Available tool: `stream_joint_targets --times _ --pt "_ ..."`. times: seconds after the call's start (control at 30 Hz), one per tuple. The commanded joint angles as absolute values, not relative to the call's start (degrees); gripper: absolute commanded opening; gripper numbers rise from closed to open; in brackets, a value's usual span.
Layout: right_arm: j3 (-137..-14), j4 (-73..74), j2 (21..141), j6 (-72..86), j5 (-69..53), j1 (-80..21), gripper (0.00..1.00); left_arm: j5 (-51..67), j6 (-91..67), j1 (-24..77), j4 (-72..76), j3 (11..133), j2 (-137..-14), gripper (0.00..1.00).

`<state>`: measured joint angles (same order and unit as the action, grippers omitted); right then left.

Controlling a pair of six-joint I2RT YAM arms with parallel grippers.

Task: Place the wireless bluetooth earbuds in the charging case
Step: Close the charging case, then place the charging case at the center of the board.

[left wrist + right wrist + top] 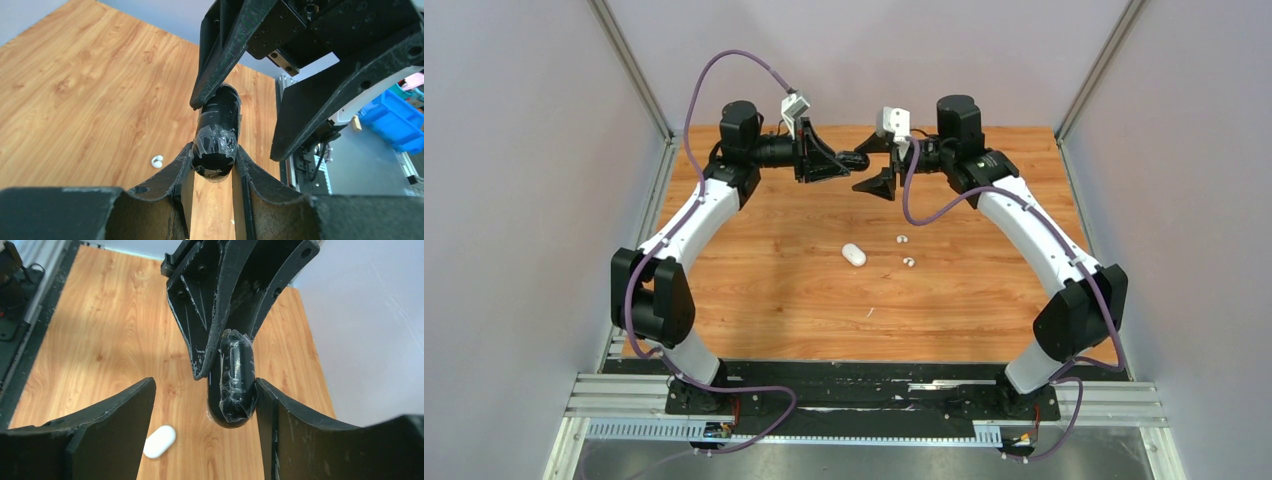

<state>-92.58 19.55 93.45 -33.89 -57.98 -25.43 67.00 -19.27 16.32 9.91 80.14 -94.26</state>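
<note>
A black charging case (856, 157), wrapped in clear tape, is held in the air over the far side of the table. My left gripper (842, 162) is shut on it; its two fingers pinch one end in the left wrist view (216, 135). My right gripper (876, 165) is open around the case's other end (234, 382). One of its fingers (280, 425) touches the case's side and the other stands well apart. Two white earbuds (902, 239) (909, 262) lie on the wood. One also shows in the left wrist view (157, 161). The black earbuds are out of view.
A closed white pebble-shaped case (853, 255) lies on the wooden table (754, 300) near the middle, left of the white earbuds. It also shows in the right wrist view (160, 441). Grey walls enclose the table on three sides.
</note>
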Motion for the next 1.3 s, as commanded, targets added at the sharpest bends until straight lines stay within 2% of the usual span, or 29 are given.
stream_joint_targets --times 0.0,0.23,0.37,0.67,0.7,0.8,0.87,0.9,0.93,1.07,1.27 --pt "-89.46 18.60 88.70 -42.48 -56.64 -28.27 0.69 65.26 -21.44 16.26 9.74 83.54 -94.99 0.00" --pt "-82.68 10.44 85.13 -50.44 -46.91 -30.42 0.62 70.64 -21.82 16.26 7.51 86.10 -97.01 0.00" --pt "-81.88 9.78 84.74 -52.64 -44.58 -30.79 0.49 72.73 -22.71 16.26 6.82 86.85 -97.90 0.00" --pt "-81.52 8.88 85.82 -53.94 -41.75 -31.81 0.29 75.11 -23.32 16.26 4.20 89.01 -100.02 0.00" --pt "-81.48 8.88 85.93 -53.92 -41.70 -31.82 0.31 74.95 -23.00 16.26 3.05 89.29 -100.07 0.00" --pt "-81.01 9.11 86.34 -51.77 -41.47 -31.82 0.62 71.87 -18.54 15.97 -2.84 90.93 -100.71 0.00" --pt "-80.52 9.65 86.18 -47.77 -40.67 -31.25 0.78 68.41 -13.77 15.50 -11.20 92.59 -101.85 0.00" --pt "-80.33 10.24 85.79 -45.83 -40.72 -30.66 0.91 67.47 -12.07 15.26 -17.46 93.14 -102.43 0.00" --pt "-80.06 10.62 85.39 -43.62 -40.96 -29.88 0.99 64.92 -8.44 14.58 -20.81 93.84 -103.48 0.00" --pt "-78.42 10.78 82.91 -31.34 -41.88 -25.73 1.00 55.01 -2.09 12.53 -34.06 91.51 -105.46 0.00" --pt "-70.29 11.14 82.44 -13.04 -37.32 -19.73 1.00 46.65 -2.93 10.52 -40.89 88.64 -110.84 0.00"
